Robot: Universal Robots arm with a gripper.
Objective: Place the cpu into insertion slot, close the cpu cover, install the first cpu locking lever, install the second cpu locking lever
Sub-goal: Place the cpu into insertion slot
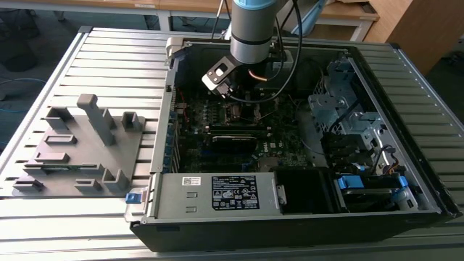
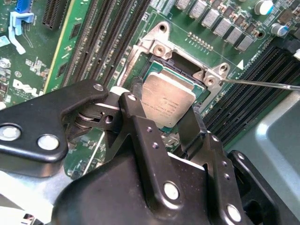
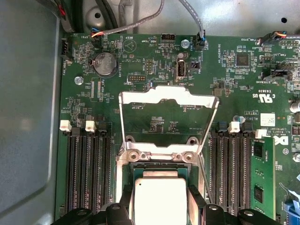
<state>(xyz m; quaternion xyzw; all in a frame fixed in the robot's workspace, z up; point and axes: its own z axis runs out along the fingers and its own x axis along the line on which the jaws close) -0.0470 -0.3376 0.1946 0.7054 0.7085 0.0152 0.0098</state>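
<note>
While the cpu cover (image 3: 168,96) stands raised on its hinge at the far edge of the insertion slot (image 3: 159,167), the hand (image 3: 160,211) hangs straight over that slot, its two fingers (image 2: 190,129) closed on opposite edges of the cpu (image 3: 159,197). In both wrist views the chip lies flat and square to the slot's rim, directly beneath the hand and between its fingers. Whether it is fully seated I cannot tell.

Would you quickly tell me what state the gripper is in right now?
Gripper: closed on the cpu, holding it by two opposite edges over the insertion slot; the cpu cover stands open.
</note>
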